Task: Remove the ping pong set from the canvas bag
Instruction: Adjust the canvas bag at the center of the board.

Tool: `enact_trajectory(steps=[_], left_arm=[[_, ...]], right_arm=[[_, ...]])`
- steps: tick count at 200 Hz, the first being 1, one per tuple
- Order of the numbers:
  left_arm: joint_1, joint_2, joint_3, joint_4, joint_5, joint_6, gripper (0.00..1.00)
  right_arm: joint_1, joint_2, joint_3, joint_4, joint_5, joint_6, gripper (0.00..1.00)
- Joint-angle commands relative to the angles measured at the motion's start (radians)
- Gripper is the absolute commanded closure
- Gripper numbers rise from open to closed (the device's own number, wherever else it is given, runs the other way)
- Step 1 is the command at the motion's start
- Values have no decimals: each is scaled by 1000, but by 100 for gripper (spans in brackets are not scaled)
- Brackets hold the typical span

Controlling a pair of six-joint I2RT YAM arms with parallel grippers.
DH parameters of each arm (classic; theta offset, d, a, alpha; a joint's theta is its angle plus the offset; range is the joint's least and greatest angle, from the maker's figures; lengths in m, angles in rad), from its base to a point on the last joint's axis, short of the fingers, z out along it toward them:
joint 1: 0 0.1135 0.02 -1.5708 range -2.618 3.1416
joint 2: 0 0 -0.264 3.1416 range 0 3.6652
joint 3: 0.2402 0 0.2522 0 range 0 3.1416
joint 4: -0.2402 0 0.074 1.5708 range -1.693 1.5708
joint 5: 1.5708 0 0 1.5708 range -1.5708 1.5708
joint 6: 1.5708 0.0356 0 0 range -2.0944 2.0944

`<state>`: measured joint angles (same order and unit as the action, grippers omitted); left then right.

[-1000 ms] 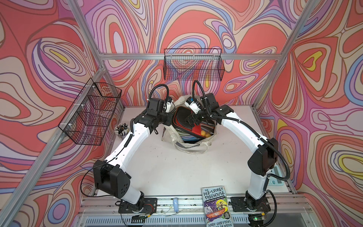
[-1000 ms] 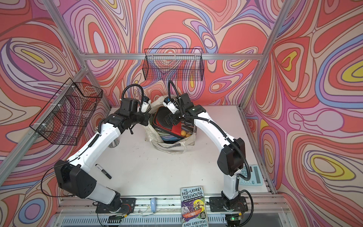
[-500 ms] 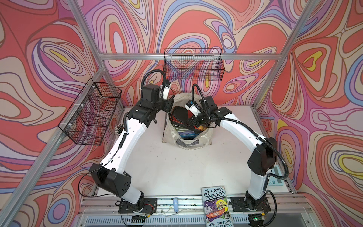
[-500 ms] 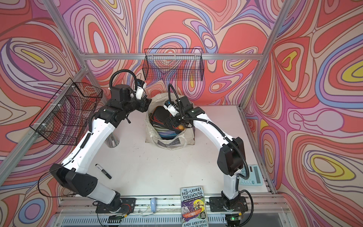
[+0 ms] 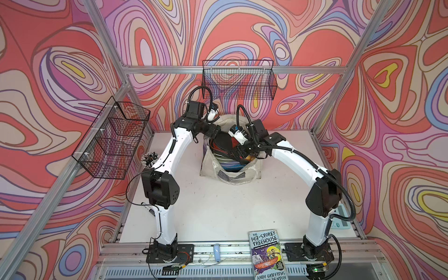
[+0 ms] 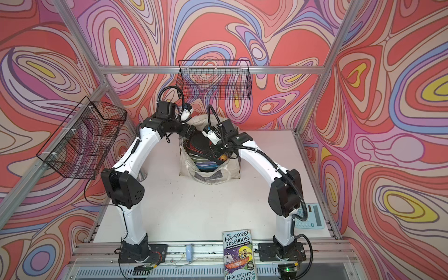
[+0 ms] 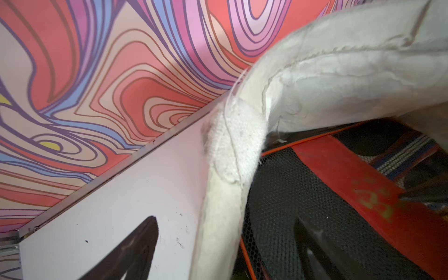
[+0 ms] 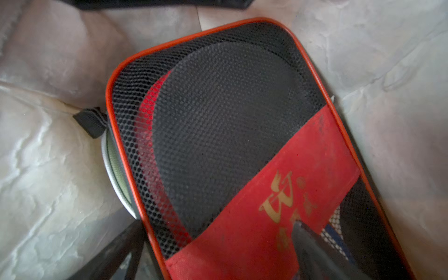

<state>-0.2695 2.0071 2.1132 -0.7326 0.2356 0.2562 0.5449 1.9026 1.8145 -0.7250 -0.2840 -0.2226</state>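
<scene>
nothing out yet: ping pong set [image 5: 230, 166] sits inside canvas bag [image 5: 208, 169], centre frame in both top views. left gripper [image 7: 225, 223] spread astride bag rim; right gripper [image 8: 218, 224] spread over mesh paddle case [image 8: 218, 121], gripping nothing. every piece left.

the left arm [image 5: 169, 155] and right arm [image 5: 295, 157] arch up from their bases, elbows raised, wrists angled down toward each other. the left gripper [image 7: 225, 247] has its jaws wide apart; the right gripper [image 8: 215, 244] is spread wide too.
</scene>
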Motion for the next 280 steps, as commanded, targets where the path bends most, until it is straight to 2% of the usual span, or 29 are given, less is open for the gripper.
enact_trajectory(steps=[1, 10, 28, 37, 145, 195, 248, 280], left_arm=[[5, 0, 58, -71, 47, 29, 23], [4, -2, 60, -71, 62, 23, 37], [3, -10, 59, -70, 76, 11, 83], [4, -17, 55, -71, 75, 6, 100], [-24, -257, -80, 125, 109, -46, 100], [-25, -384, -242, 284, 171, -77, 100], [-25, -404, -289, 323, 189, -95, 100], [-27, -400, -291, 326, 189, -103, 100]], right_arm=[[1, -5, 19, -33, 18, -31, 2], [1, -8, 16, -31, 21, -29, 2], [0, -19, 9, -29, 22, -28, 2], [1, -25, 3, -25, 19, -29, 2], [1, -2, 75, -91, 27, -63, 2], [0, -2, 96, -109, 19, -96, 2], [-3, 27, 163, -171, -11, -116, 2], [-1, -18, 109, -150, 21, -79, 2]])
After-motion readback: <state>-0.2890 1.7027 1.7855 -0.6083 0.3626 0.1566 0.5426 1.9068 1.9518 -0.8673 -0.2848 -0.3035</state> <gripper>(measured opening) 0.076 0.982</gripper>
